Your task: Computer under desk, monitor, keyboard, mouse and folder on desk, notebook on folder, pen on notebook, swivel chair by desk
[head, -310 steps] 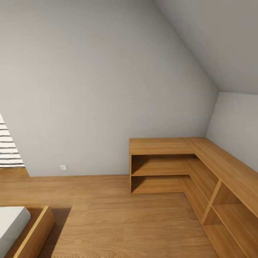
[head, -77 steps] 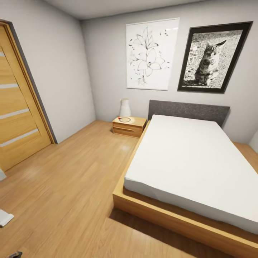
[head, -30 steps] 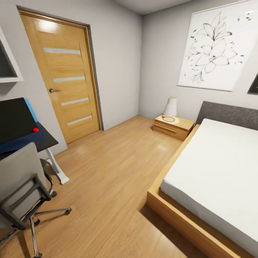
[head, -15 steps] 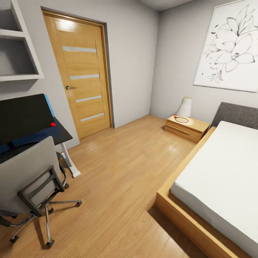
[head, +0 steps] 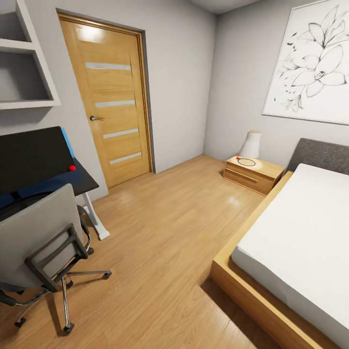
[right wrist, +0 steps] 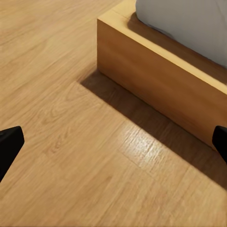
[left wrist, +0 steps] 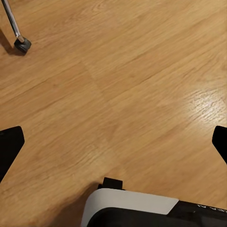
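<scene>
At the left of the head view, the desk [head: 83, 184] shows one corner of its black top, a white leg and a strip of blue back panel. On it stands the monitor [head: 29, 157], with a red dot at its lower corner. The swivel chair [head: 36, 240] stands in front of the desk with its grey back towards me, hiding the seat. One of its castors [left wrist: 21, 44] shows in the left wrist view. My left gripper [left wrist: 113, 142] and right gripper [right wrist: 113, 142] hang open over bare oak floor. The computer, keyboard, mouse, folder, notebook and pen are out of view.
A closed wooden door [head: 114, 104] is behind the desk. A low bed [head: 295, 242] with an oak frame [right wrist: 156, 75] takes up the right side. A nightstand [head: 252, 173] with a white lamp [head: 251, 144] stands in the far corner. Open oak floor [head: 165, 228] lies between the chair and the bed.
The camera has swung from the oak shelving past the bed to the door, desk and chair. Over the last half second the picture has barely shifted.
</scene>
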Robot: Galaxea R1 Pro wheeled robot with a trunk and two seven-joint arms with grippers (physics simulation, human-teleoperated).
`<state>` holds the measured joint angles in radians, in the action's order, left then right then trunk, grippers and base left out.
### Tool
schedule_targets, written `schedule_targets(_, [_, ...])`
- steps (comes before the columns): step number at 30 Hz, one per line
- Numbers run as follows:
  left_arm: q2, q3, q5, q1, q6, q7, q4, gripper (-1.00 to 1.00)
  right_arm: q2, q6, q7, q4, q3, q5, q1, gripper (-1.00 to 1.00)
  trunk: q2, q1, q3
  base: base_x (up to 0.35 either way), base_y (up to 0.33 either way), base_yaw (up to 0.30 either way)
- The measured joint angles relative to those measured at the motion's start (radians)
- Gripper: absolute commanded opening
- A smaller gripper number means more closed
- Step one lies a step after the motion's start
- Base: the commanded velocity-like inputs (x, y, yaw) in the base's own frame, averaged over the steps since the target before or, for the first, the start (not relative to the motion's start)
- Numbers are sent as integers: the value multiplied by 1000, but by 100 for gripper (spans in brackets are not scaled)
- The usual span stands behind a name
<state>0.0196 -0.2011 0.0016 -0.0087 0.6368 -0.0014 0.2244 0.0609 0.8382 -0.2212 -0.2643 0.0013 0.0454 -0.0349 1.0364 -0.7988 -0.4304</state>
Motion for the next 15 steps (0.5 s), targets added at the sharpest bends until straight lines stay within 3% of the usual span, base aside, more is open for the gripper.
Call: schedule_targets(15, [0,0,0,0,0,0,0,100,0,-1,0,1,1,0,0,100,0,0,0,0,0,0])
